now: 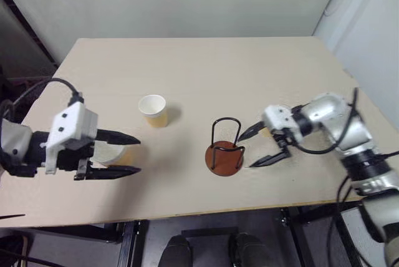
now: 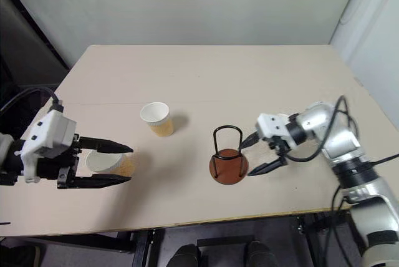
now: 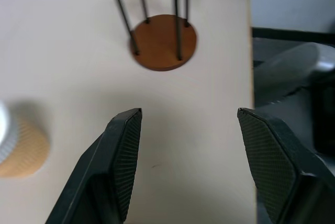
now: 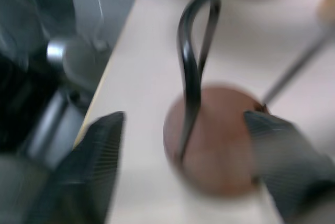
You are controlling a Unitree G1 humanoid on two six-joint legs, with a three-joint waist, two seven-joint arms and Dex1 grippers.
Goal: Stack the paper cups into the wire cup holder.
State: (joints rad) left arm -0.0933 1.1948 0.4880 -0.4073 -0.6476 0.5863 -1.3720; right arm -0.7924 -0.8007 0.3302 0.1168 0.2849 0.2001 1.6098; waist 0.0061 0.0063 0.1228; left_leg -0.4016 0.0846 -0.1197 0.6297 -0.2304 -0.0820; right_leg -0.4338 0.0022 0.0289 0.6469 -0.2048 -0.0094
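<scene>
On the pale beige counter (image 1: 199, 67), the wire cup holder (image 1: 225, 151), a reddish-brown disc base with thin black wire loops, stands empty near the front edge. The right gripper (image 1: 263, 146) sits just beside it, fingers spread wide and holding nothing. One yellow-orange paper cup with a white rim (image 1: 153, 110) stands upright mid-counter; another (image 2: 111, 163) sits below the left gripper's (image 1: 128, 153) wide-open fingers, ungripped.

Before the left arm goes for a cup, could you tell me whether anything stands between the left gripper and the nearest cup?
Nothing visible does. The left gripper is open, and the nearest cup stands on the table below it. The second cup and the holder are off to the side, apart from that path.
</scene>
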